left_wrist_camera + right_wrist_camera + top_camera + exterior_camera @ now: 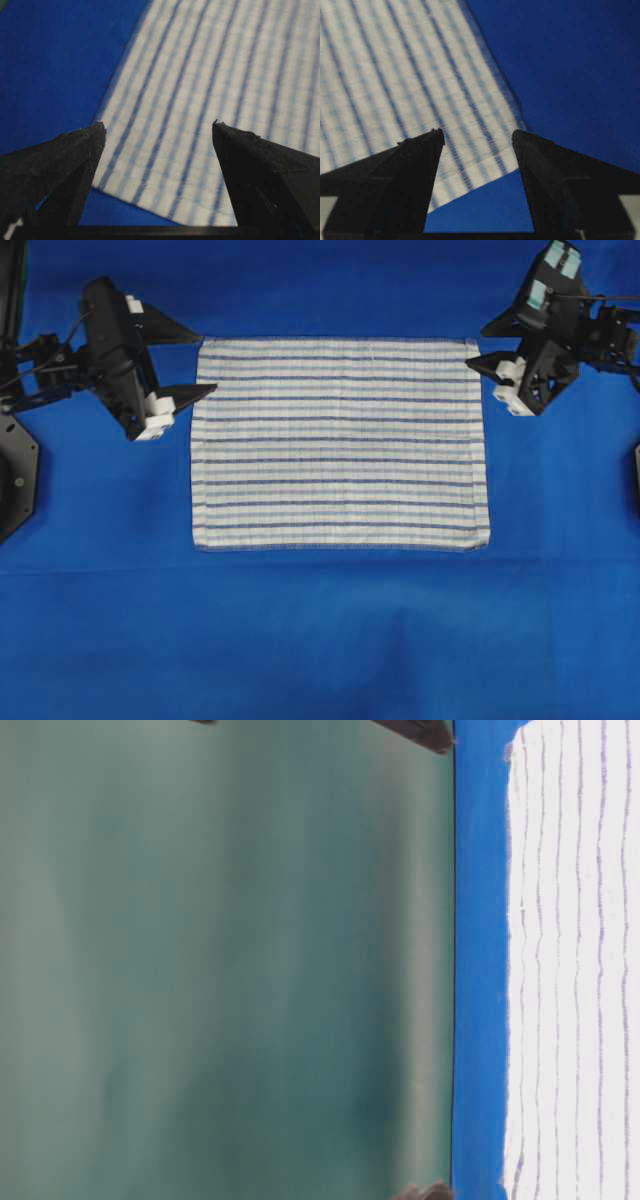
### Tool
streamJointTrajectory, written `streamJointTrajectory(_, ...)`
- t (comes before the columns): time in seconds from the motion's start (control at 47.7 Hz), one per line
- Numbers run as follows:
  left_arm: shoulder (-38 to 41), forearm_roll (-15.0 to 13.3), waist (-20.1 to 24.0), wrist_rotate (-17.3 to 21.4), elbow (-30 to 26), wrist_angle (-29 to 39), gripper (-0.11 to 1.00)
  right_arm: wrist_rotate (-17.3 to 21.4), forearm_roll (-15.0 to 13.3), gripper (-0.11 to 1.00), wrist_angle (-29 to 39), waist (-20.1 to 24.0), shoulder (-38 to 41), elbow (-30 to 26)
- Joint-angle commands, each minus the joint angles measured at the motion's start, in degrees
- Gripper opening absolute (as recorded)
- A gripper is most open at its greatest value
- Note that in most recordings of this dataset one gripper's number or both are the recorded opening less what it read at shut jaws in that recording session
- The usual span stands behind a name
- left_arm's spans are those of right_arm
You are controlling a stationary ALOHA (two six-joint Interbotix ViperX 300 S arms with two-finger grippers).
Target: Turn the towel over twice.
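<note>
Blue table covering spans the whole work surface. Towel lies flat and fully spread in the middle of it, stripes running side to side, no folds or lifted corners; likely laid square so both arms can reach a far corner each. Left gripper sits just beside the towel's far left corner, jaws spread wide, nothing held. Right gripper sits at the far right corner, jaws also wide and empty. Judgement: symmetric pre-grasp posture, each aimed to pinch its corner; first flip not yet started.
</note>
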Motion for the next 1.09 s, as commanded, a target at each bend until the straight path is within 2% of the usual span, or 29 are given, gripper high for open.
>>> streamJointTrajectory(0.0,3.08,-0.09,1.32,0.18,-1.41,-2.11,0.83,-0.18,-0.44,0.62,-2.64,-1.41,2.29,-0.53)
streamJointTrajectory(0.315,13.62,-0.09,4.22,0.26,-3.78,-6.24,0.81,-0.44,-1.32,0.62,-7.91,-6.06,10.37,-0.7)
streamJointTrajectory(0.629,18.63,-0.09,5.54,0.26,-5.01,-6.15,0.76,-0.7,-1.32,0.61,-10.46,-7.12,14.77,-1.23)
streamJointTrajectory(0.692,18.72,-0.09,5.8,0.26,-5.01,-6.06,0.69,-0.7,-1.32,0.57,-10.46,-7.03,15.03,-1.32)
streamJointTrajectory(0.755,18.72,-0.09,6.15,0.26,-5.01,-5.98,0.54,-0.7,-1.32,0.48,-10.46,-7.12,15.12,-1.32)
streamJointTrajectory(0.818,18.81,-0.09,6.42,0.35,-5.01,-5.54,0.39,-0.7,-1.32,0.34,-10.28,-7.12,15.12,-1.23)
streamJointTrajectory(0.902,18.9,-0.09,6.59,0.44,-5.1,-4.22,0.19,-0.7,-1.32,0.1,-10.2,-7.12,15.12,-1.23)
streamJointTrajectory(0.923,18.9,-0.09,6.77,0.44,-5.19,-3.87,0.15,-0.7,-1.32,0.07,-10.2,-7.12,15.12,-1.23)
streamJointTrajectory(0.986,18.9,-0.09,6.86,0.44,-5.19,-3.16,0.04,-0.7,-1.32,0.08,-10.2,-7.03,15.12,-1.14)
streamJointTrajectory(1.069,18.9,-0.09,7.03,0.44,-5.19,-2.64,0.02,-0.62,-1.32,0.08,-10.2,-7.12,15.03,-1.05)
